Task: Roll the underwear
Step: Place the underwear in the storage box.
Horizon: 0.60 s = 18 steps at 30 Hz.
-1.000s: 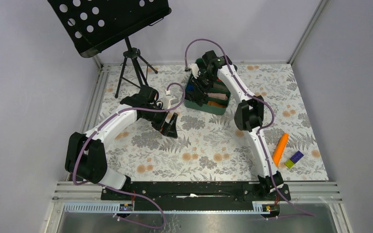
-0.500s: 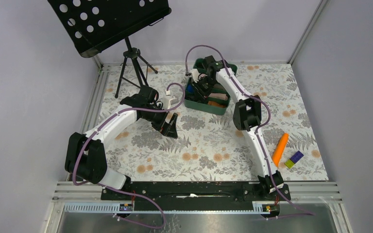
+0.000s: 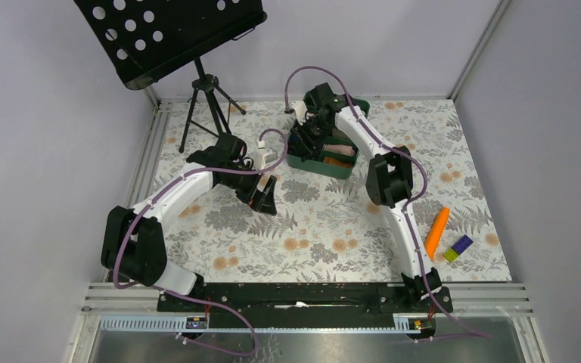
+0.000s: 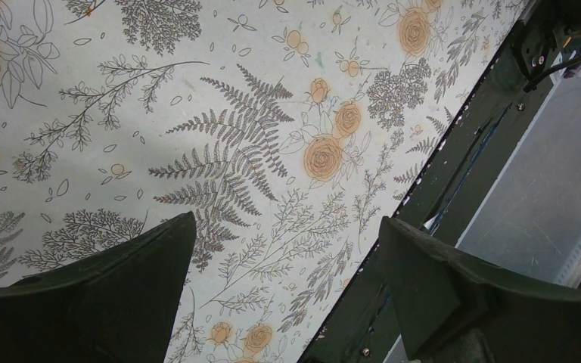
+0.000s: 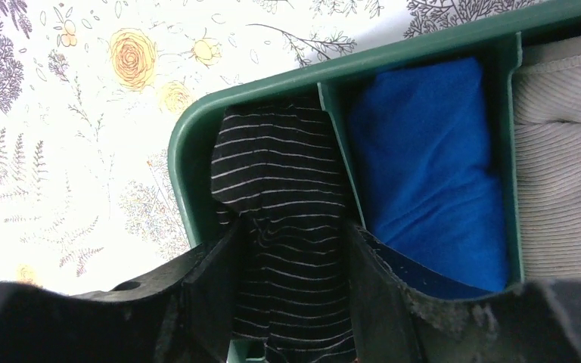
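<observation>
The underwear (image 5: 287,174) is black cloth with thin pale stripes. It is bunched in the left end compartment of the green bin (image 5: 189,166). My right gripper (image 5: 291,249) reaches down into that compartment, and its fingers press the cloth from both sides. From above, the right gripper (image 3: 308,130) is at the left end of the bin (image 3: 325,168) and hides the underwear. My left gripper (image 3: 265,198) hovers over the flowered table left of the bin, wide open and empty (image 4: 287,219).
A blue roll (image 5: 431,166) and a beige ribbed roll (image 5: 560,151) fill the neighbouring compartments. A music stand on a tripod (image 3: 208,98) is at the back left. An orange carrot (image 3: 436,232) and small toy bricks (image 3: 458,248) lie at the right.
My right gripper has shifted slightly at the bin's left end. The left arm has not moved.
</observation>
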Available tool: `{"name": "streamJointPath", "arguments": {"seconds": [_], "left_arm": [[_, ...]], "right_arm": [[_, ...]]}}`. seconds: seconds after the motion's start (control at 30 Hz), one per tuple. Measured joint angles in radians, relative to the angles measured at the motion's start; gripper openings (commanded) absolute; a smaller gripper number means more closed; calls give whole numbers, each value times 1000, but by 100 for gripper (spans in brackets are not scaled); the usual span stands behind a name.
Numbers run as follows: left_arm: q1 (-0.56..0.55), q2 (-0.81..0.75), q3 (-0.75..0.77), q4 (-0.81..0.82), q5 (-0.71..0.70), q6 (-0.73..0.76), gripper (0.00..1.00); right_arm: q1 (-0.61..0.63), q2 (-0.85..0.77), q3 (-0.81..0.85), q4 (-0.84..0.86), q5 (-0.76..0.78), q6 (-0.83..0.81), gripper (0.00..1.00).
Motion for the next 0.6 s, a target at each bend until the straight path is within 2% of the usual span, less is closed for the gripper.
{"name": "streamJointPath", "arguments": {"seconds": [0.5,0.57,0.6], "left_arm": [[16,13,0,21,30,-7,99],[16,13,0,21,32,-7,99],[16,13,0,21,34,-7,99]], "right_arm": [[1,-81,14,-34,0,24,72],[-1,-99,14,-50,-19,26,71],[-2,-110,13,-56,-27,26,66]]}}
